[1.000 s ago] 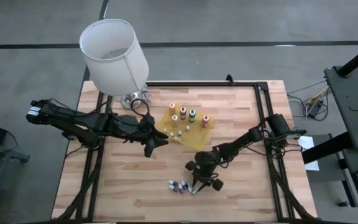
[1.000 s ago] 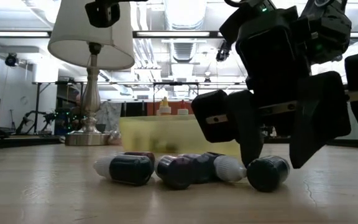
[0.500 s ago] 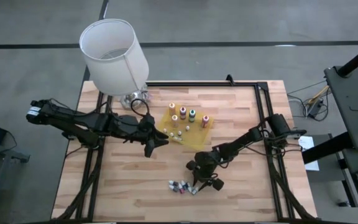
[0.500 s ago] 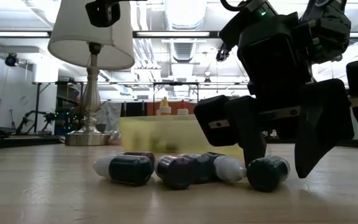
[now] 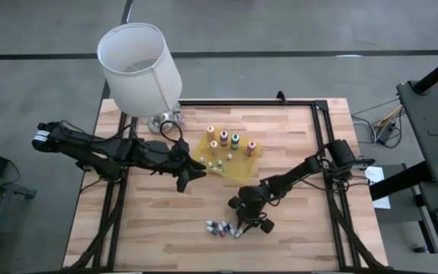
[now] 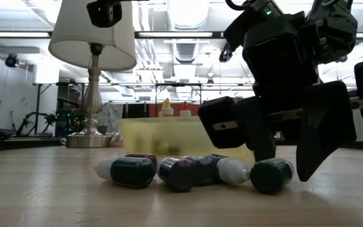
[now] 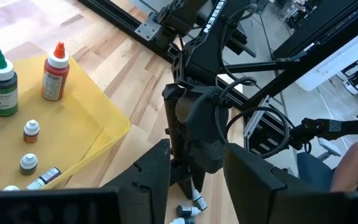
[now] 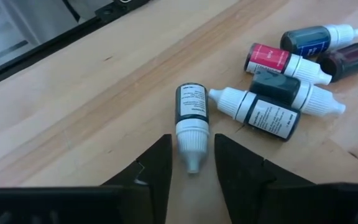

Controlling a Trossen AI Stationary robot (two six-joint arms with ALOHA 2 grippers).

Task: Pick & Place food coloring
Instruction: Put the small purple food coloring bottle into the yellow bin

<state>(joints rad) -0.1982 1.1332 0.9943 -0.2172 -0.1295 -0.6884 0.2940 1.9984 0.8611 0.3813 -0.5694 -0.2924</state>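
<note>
Food coloring vials (image 8: 272,74) lie clustered near the bench's (image 5: 295,152) front edge, where the right pincer (image 8: 190,163), fingers apart, straddles one vial (image 8: 191,121)—grasp step; next, clench and carry to the tray (image 5: 238,169).

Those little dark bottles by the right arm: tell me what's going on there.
The right hand is down on the wooden table, its fingers straddling one small dark white-capped vial lying at the end of the loose cluster of vials; it is not gripped yet. The left hand hovers beside the yellow plastic tray of upright squeeze bottles.
</note>
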